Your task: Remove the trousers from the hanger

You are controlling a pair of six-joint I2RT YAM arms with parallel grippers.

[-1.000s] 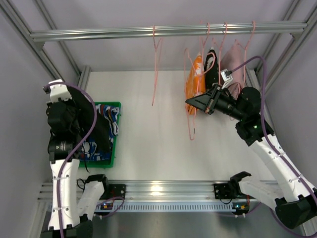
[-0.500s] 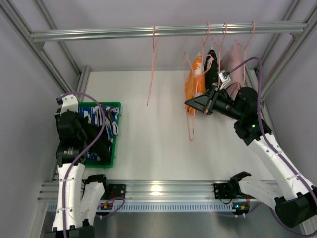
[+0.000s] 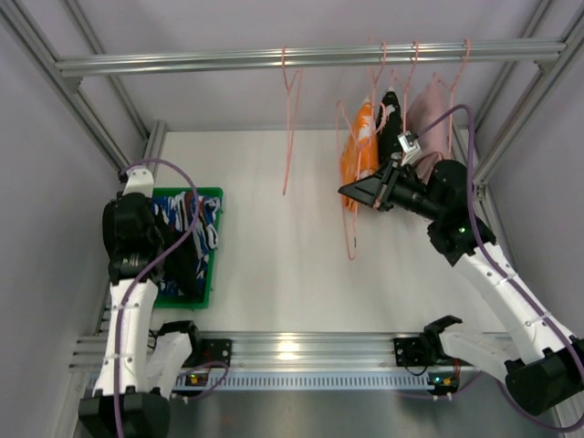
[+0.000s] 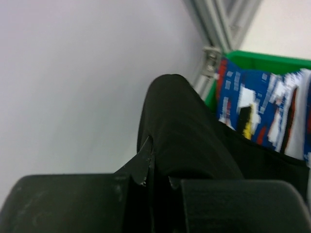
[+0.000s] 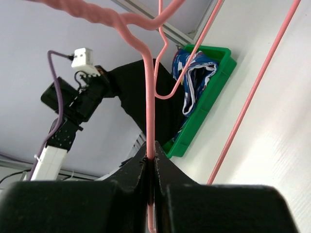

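Note:
My left gripper (image 4: 158,177) is shut on the plain black trousers (image 4: 184,131), which drape from it into the green bin (image 3: 208,246) at the table's left. The blue printed trousers (image 3: 205,219) lie in the same bin and also show in the left wrist view (image 4: 257,107). In the top view the left gripper (image 3: 160,239) is over the bin, with the black trousers (image 3: 182,260) below it. My right gripper (image 3: 349,191) is shut on the wire of a bare pink hanger (image 5: 149,97), which is off the rail.
A metal rail (image 3: 228,60) crosses the back. On it hang another bare pink hanger (image 3: 288,128) and hangers with an orange garment (image 3: 359,151), a black garment (image 3: 391,128) and a pink garment (image 3: 429,119). Frame posts stand at both sides.
My left arm has come down over the bin with the black trousers, and more of the blue pair now shows. The free pink hanger swings. My right gripper has barely moved.

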